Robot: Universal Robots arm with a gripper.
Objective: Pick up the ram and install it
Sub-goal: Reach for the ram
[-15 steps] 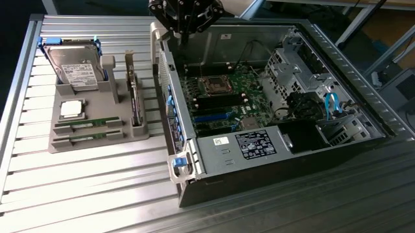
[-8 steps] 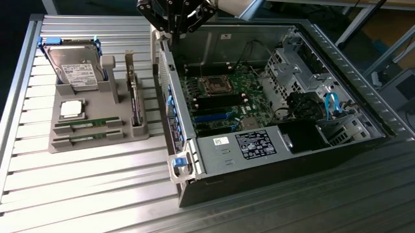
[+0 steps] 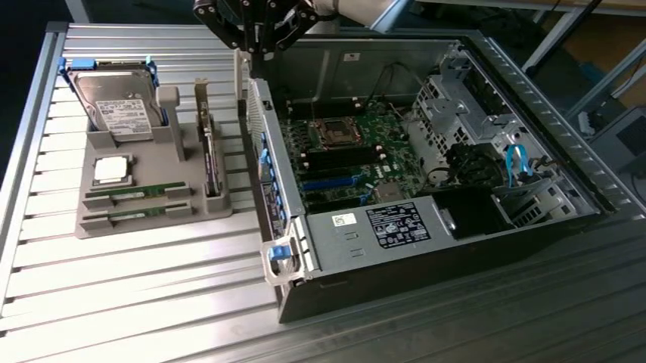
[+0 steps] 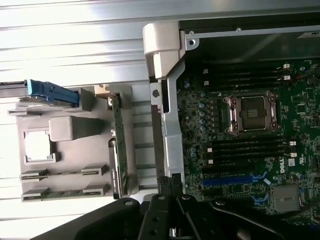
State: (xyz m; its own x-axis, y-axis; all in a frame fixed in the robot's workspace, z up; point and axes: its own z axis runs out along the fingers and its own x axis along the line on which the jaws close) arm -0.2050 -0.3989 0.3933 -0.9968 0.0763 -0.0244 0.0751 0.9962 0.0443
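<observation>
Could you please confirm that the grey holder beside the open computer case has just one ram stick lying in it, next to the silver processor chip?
Not quite: the grey holder has two, one ram stick and a second ram stick, lying side by side, as the exterior view shows. They do lie next to the silver processor chip, beside the open computer case.

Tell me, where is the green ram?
On the exterior view's left, two ram sticks lie slotted in the gray holder, beside the processor chip, outside the computer case.
</observation>
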